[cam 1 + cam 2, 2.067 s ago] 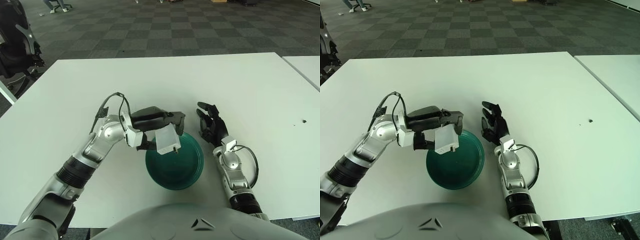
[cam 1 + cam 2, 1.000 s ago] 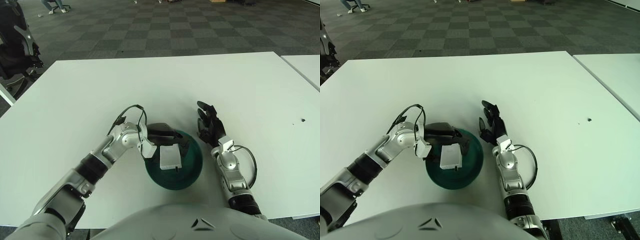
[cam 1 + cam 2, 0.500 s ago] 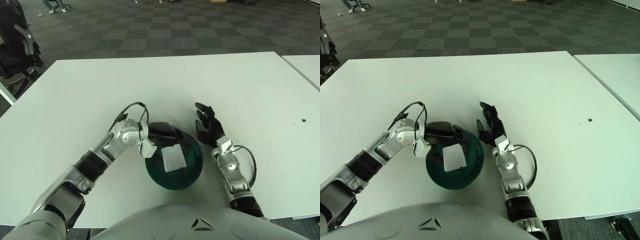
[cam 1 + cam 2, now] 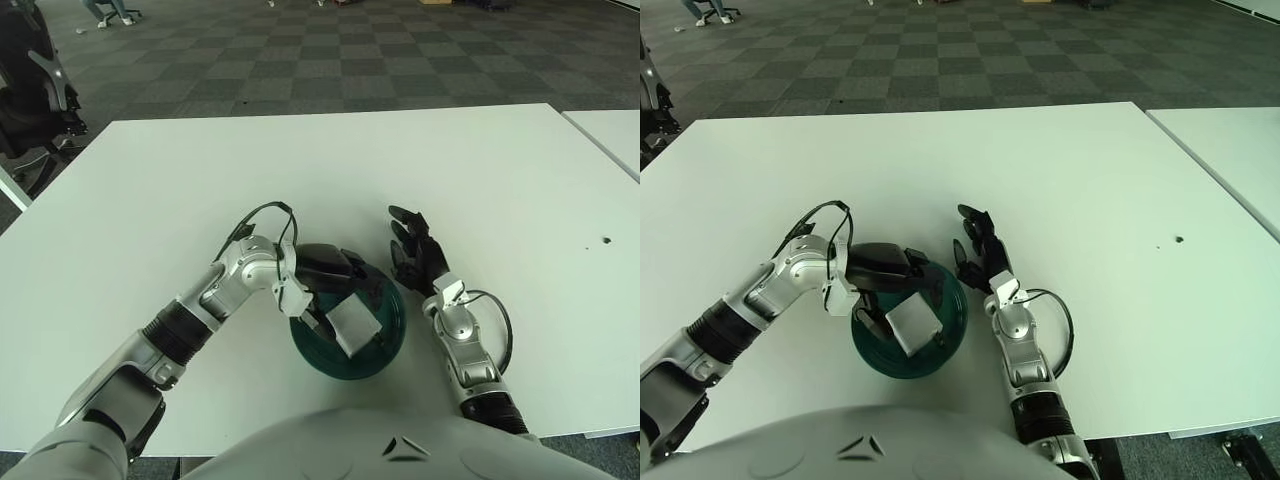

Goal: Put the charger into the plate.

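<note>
The white charger (image 4: pixel 352 326) lies tilted inside the dark green plate (image 4: pixel 385 345) near the table's front edge. My left hand (image 4: pixel 335 275) hovers over the plate's left and back rim, fingers spread above the charger, with the thumb (image 4: pixel 868 322) just left of it; the charger sits apart from the upper fingers. My right hand (image 4: pixel 418 255) hovers just above the table just right of the plate, fingers spread and empty.
The white table (image 4: pixel 480 170) stretches behind and to both sides. A second white table (image 4: pixel 612 135) stands at the far right. A black cable (image 4: pixel 262 212) loops off my left wrist. A dark chair (image 4: pixel 35 90) is at the far left.
The charger has turned and dropped lower into the plate, out from under my left fingers. My left hand has stayed over the plate. The right hand has barely moved.
</note>
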You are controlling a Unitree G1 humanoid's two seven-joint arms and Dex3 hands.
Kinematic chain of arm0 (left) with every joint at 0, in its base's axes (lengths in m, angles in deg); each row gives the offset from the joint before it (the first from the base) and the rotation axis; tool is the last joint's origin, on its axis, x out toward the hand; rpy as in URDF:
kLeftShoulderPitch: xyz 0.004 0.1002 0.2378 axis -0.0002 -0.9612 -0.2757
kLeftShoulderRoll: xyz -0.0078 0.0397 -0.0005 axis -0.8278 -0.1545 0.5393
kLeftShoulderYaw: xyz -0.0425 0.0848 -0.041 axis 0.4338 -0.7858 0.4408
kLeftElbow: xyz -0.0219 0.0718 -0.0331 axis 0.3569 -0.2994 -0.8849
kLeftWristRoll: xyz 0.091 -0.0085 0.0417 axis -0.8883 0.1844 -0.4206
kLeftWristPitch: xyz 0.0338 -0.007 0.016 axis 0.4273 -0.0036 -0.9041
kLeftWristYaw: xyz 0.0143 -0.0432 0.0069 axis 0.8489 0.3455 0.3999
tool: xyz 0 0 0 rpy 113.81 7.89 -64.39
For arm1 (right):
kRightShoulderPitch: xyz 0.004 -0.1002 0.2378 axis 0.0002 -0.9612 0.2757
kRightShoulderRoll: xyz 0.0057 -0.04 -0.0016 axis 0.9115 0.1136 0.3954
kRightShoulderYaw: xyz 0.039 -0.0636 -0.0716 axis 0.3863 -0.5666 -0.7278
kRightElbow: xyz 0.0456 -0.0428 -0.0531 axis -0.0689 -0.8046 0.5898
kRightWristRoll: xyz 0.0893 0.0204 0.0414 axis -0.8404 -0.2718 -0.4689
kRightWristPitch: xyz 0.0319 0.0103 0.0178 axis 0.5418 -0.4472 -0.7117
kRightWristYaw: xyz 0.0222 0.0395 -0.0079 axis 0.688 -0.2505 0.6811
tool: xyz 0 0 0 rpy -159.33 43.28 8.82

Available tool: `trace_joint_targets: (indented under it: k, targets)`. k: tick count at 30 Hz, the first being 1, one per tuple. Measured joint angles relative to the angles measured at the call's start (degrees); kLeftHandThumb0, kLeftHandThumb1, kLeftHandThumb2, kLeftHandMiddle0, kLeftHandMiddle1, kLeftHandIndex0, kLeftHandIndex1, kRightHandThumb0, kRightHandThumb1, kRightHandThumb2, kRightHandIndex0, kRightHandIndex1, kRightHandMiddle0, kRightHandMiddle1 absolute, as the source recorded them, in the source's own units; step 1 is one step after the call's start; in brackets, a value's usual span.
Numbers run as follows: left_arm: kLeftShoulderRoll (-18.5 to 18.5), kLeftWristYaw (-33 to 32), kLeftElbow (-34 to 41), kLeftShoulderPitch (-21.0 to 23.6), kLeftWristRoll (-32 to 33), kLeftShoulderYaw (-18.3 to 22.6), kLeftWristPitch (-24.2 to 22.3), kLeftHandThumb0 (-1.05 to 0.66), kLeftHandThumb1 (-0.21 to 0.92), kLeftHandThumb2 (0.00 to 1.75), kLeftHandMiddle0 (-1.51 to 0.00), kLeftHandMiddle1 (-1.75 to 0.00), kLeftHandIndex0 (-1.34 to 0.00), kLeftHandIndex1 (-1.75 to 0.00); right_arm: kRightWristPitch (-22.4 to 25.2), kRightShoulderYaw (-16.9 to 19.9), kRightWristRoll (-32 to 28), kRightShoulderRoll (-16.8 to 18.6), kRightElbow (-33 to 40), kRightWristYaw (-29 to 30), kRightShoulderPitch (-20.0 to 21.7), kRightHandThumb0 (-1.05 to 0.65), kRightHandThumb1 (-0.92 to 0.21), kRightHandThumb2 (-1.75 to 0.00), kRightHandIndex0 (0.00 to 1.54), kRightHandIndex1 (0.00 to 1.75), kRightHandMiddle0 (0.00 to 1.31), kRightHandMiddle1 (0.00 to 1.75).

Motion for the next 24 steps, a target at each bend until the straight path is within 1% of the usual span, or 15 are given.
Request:
trace_joint_targets:
  k: [10, 12, 13, 15, 16, 17, 19, 20, 23, 24]
  targets:
    - [-0.76, 0.0, 0.77, 0.29, 0.0, 0.13, 1.11, -1.02, 0.92, 0.8, -0.22, -0.6, 0.0, -0.93, 0.0, -0.63, 2.52, -0.41, -0.51, 1.79, 0.54, -0.69, -0.92, -0.82, 0.33, 0.02, 0.0, 0.68]
    - [-0.93, 0.0, 1.02, 0.3, 0.01, 0.28, 1.29, -1.04, 0.92, 0.82, -0.24, -0.5, 0.0, -0.87, -0.15, -0.82, 3.42, -0.72, -0.74, 2.46, 0.71, -0.7, -0.92, -0.84, 0.34, 0.02, 0.0, 0.68]
    - [-1.05, 0.01, 1.14, 0.33, 0.02, 0.4, 1.45, -1.04, 0.92, 0.82, -0.24, -0.49, 0.0, -0.86, -0.38, -0.98, 4.16, -0.93, -0.89, 2.9, 0.79, -0.7, -0.92, -0.84, 0.34, 0.02, 0.0, 0.68]
    - [-1.5, 0.14, 1.41, 0.54, 0.24, 0.63, 1.69, -1.04, 0.92, 0.83, -0.27, -0.31, 0.0, -0.76, -1.1, -1.44, 6.01, -1.35, -1.35, 4.16, 0.88, -0.71, -0.92, -0.86, 0.34, 0.02, 0.0, 0.69]
    - [-1.76, 0.32, 1.55, 0.65, 0.47, 0.78, 1.83, -1.04, 0.92, 0.83, -0.28, -0.28, 0.0, -0.75, -1.52, -1.74, 7.19, -1.51, -1.66, 5.03, 0.92, -0.72, -0.92, -0.87, 0.34, 0.02, 0.0, 0.69]
    - [-2.12, 0.61, 1.69, 0.84, 0.79, 1.03, 2.04, -1.05, 0.92, 0.83, -0.28, -0.21, 0.0, -0.71, -1.99, -2.2, 8.52, -1.8, -2.0, 6.21, 0.96, -0.71, -0.92, -0.88, 0.35, 0.02, 0.0, 0.71]
    - [-2.87, 0.94, 1.85, 1.24, 1.95, 1.68, 2.67, -1.05, 0.92, 0.82, -0.28, -0.12, 0.0, -0.63, -2.27, -2.93, 10.71, -2.24, -2.27, 7.97, 1.09, -0.69, -0.92, -0.88, 0.37, 0.03, 0.0, 0.76]
    - [-3.21, 1.07, 1.91, 1.48, 2.68, 2.2, 3.08, -1.05, 0.92, 0.81, -0.27, -0.11, 0.0, -0.62, -2.42, -3.11, 11.25, -2.34, -2.37, 8.23, 1.14, -0.68, -0.92, -0.88, 0.38, 0.03, 0.0, 0.78]
    - [-4.47, 1.4, 2.18, 2.53, 5.71, 4.15, 3.92, -1.05, 0.92, 0.77, -0.24, -0.05, 0.0, -0.52, -2.53, -2.98, 10.34, -2.11, -2.51, 7.78, 1.17, -0.65, -0.92, -0.86, 0.4, 0.03, 0.01, 0.83]
    - [-4.9, 1.54, 2.35, 2.88, 7.04, 5.09, 4.05, -1.05, 0.92, 0.76, -0.23, -0.04, 0.0, -0.49, -2.5, -2.59, 8.48, -1.69, -2.52, 6.72, 1.17, -0.64, -0.92, -0.85, 0.4, 0.03, 0.01, 0.85]
